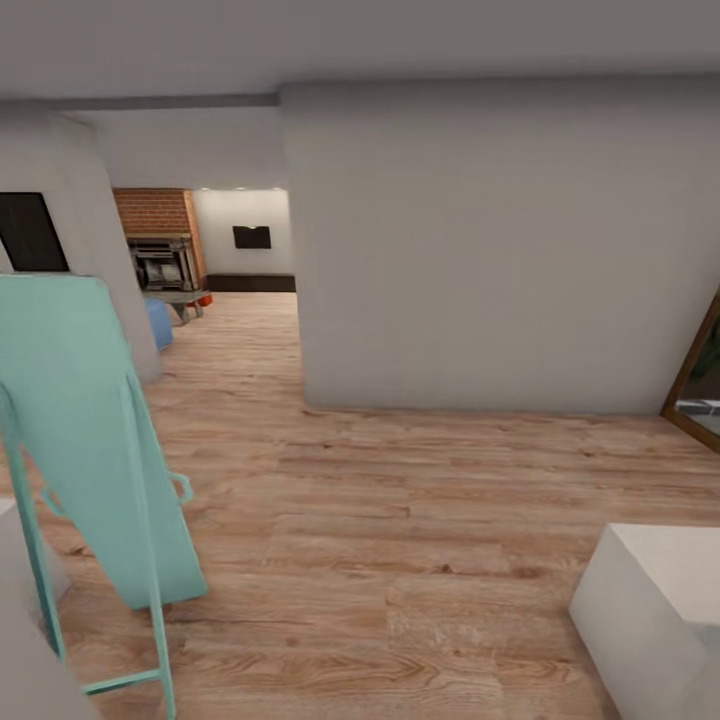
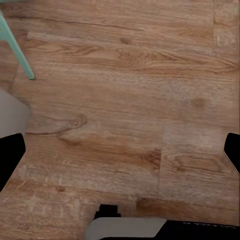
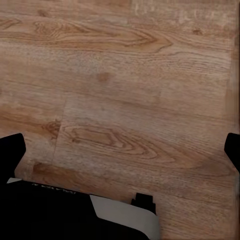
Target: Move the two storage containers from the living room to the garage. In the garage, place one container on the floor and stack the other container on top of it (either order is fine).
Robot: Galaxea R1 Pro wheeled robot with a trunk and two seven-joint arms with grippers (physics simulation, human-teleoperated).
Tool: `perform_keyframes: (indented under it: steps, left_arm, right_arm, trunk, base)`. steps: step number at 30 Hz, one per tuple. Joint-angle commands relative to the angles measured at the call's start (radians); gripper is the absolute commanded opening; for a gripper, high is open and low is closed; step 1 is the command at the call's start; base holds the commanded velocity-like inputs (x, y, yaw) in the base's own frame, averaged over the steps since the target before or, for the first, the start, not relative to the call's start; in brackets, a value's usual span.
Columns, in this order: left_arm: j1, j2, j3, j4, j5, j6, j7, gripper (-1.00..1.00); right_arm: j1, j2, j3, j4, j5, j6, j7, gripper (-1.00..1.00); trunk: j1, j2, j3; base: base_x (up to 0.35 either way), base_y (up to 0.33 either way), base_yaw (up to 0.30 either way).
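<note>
While the robot stands on wood plank flooring (image 1: 400,540), the head view looks across a hallway toward a pale wall (image 1: 480,250) at centre and an opening at upper left. Through that opening the living room (image 1: 215,250) appears, with a brick fireplace (image 1: 160,245) and a blue seat (image 1: 158,322); a small orange-red patch (image 1: 204,298) beside the grey tabletop (image 1: 185,297) may be a container, but it is too small to confirm. A teal ironing board (image 1: 80,440) leans at lower left, and a white block (image 1: 650,610) occupies the lower right corner. Both wrist views look down on bare planks: the left end effector (image 2: 120,155) shows its dark fingers (image 2: 11,157) at opposite edges of the frame, spread apart and empty, and the right end effector (image 3: 120,155) is likewise wide apart with nothing between its fingers (image 3: 12,152). Transport has not begun, judging by the empty end effectors. Risk lies mainly in navigation: the ironing board's leg (image 2: 17,50) stands close to the left arm, so a leftward turn toward the opening could clip and topple it. The wall corner (image 1: 300,390) narrows the passage, and a wide swing could scrape it.
</note>
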State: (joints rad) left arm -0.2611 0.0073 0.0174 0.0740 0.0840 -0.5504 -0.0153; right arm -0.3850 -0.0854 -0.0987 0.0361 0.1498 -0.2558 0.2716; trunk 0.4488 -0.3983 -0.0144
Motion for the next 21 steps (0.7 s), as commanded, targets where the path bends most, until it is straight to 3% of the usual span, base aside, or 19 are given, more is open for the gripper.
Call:
perform_keyframes:
  steps: [1, 21]
  left_arm:
    - [-0.002, 0.000, 0.001, 0.004, 0.005, -0.006, -0.002, 1.00]
    - [-0.002, 0.000, 0.001, 0.004, 0.004, -0.006, 0.000, 1.00]
  right_arm:
    - [-0.002, -0.001, -0.009, 0.004, 0.010, -0.006, 0.001, 1.00]
    - [-0.002, -0.001, -0.009, 0.004, 0.011, -0.006, 0.001, 1.00]
  trunk:
    - [0.001, -0.002, -0.002]
    - [0.001, -0.002, -0.002]
  base:
    - [0.324, -0.112, 0.000]
    - [0.324, -0.070, 0.000]
